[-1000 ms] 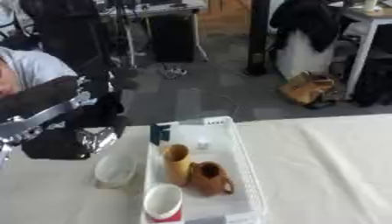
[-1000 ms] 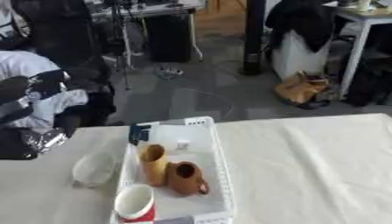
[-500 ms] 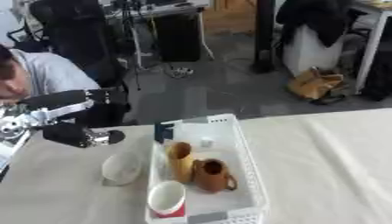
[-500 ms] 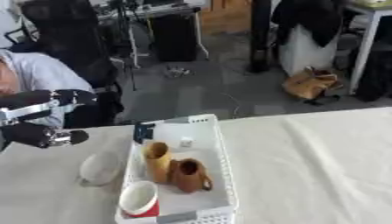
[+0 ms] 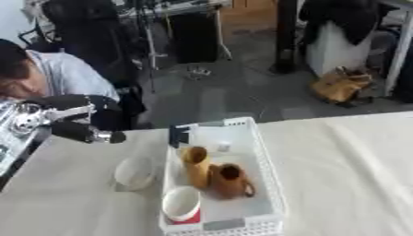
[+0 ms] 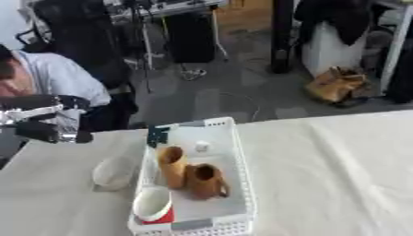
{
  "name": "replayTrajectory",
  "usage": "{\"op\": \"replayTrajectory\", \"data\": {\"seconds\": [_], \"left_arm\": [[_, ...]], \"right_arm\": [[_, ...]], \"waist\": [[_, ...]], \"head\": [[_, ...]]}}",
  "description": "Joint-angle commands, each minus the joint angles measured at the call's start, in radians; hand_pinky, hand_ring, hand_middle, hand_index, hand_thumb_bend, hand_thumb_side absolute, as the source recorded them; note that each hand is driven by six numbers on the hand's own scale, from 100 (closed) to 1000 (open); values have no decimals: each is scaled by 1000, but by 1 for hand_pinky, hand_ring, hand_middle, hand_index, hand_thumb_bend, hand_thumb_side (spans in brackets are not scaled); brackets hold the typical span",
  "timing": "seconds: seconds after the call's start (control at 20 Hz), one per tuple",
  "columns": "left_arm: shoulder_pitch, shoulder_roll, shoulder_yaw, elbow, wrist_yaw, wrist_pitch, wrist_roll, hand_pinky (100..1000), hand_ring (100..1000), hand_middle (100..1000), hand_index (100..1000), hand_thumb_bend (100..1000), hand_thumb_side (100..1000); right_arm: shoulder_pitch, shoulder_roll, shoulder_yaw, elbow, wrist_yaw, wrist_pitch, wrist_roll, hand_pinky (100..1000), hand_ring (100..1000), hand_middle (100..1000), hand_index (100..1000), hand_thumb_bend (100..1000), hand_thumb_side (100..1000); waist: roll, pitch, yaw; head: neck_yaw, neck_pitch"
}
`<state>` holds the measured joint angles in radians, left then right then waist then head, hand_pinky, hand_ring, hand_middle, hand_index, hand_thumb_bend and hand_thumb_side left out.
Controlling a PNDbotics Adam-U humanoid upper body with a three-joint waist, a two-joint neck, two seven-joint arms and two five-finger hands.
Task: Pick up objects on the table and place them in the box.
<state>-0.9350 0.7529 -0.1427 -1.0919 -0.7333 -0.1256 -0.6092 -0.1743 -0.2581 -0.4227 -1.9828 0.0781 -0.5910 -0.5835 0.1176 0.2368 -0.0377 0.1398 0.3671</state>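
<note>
Bowl [image 5: 134,172] – pale, roundish, sits just left of the white basket [image 5: 266,170]; left hand [image 5: 80,131] up high, grip unclear.

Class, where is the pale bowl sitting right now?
In the left eye view, the pale bowl sits on the table, just left of the white basket, outside it.

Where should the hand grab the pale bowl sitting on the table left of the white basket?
Probably the rim of the pale round bowl, coming from above on its left side. It sits upright with its mouth open upward, and the white plastic basket wall stands close on its right, leaving little room there. The left hand hangs up-left of it, so that side looks nearest.
</note>
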Motion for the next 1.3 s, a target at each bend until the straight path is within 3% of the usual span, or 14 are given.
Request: {"op": "replayTrajectory", "data": {"seconds": [0.05,0.35,0.5,0.7,0.95,1.3], "left_arm": [[-35,11,10,38,27,50,-24,1000,1000,1000,1000,764,1000],[-54,-10,13,109,166,70,53,1000,1000,1000,1000,713,1000],[-42,-24,9,168,282,33,47,1000,1000,1000,1000,617,894],[-28,-23,0,199,377,-10,60,1000,1000,1000,1000,568,938],[-12,-26,-23,213,374,-53,137,1000,1000,1000,1000,492,984],[-9,-43,-45,242,343,-82,137,1000,1000,1000,1000,592,928]], "right_arm": [[-1,-26,-3,-17,5,-3,-12,753,826,705,731,100,1000],[-1,-26,-1,-17,5,-1,-13,752,824,704,726,100,1000],[-1,-25,-1,-17,4,3,-13,750,819,700,720,100,1000],[-3,-24,2,-17,2,6,-9,748,817,697,711,100,1000],[-4,-22,5,-17,-2,7,-5,746,815,691,698,100,1000],[-6,-18,10,-17,-7,8,5,745,813,685,688,100,1000]], "waist": [[-6,-21,3],[-7,-22,3],[-6,-21,2],[-6,-18,3],[-7,-16,2],[-8,-12,2]], "head": [[5,13],[6,19],[3,23],[-4,20],[-8,19],[-7,16]]}}
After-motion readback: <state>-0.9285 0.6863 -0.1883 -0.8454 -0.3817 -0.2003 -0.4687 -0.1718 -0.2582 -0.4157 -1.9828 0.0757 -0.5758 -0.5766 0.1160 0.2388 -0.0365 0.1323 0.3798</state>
